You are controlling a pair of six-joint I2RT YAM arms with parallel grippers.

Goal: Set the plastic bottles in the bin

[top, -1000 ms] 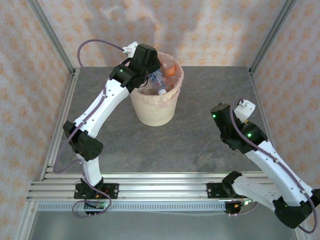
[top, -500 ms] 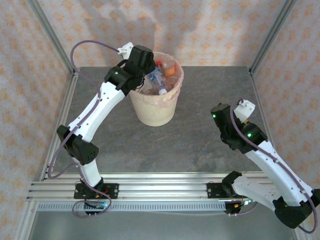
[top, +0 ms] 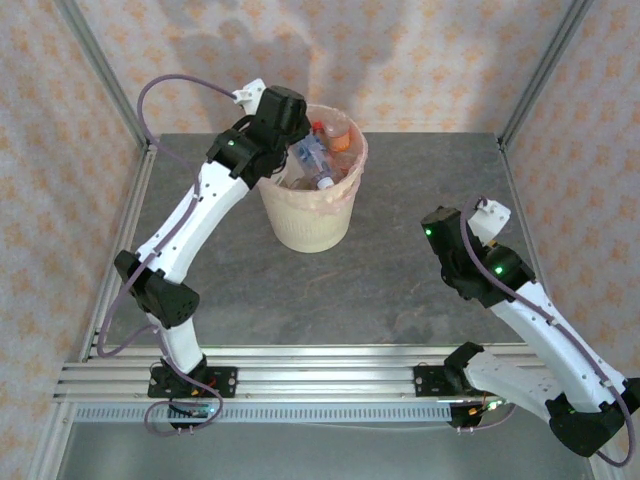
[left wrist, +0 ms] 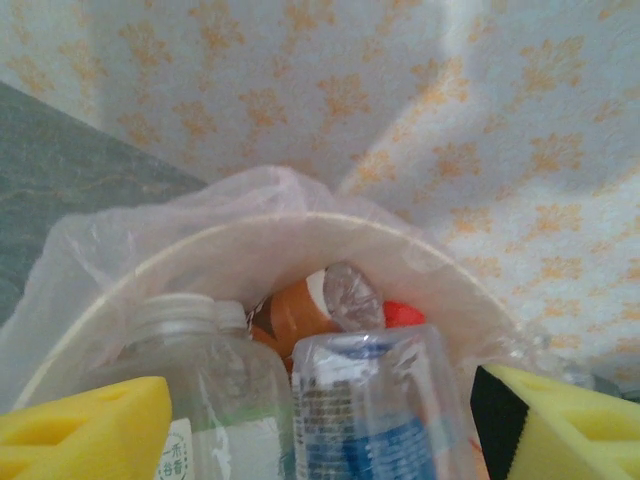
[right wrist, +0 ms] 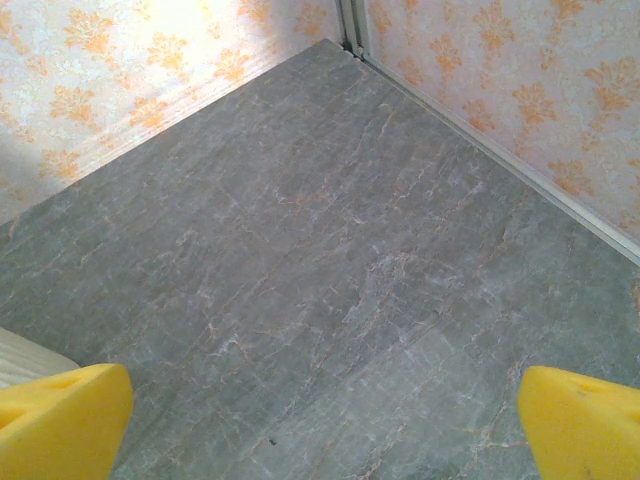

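Left wrist view gives you the left gripper (left wrist: 322, 425) over the bin (left wrist: 300, 225), jaws apart with a blue-labelled bottle (left wrist: 385, 420) and a clear bottle (left wrist: 215, 400) between the pads; you cannot tell whether they press on either. The other bottles (top: 322, 150) lie piled inside the bin, at the far middle of the table (top: 400, 270). To the right, your right gripper (right wrist: 325, 420) hangs wide open and empty above the table.

cream bin (top: 305, 225), grey veined table (top: 400, 270)
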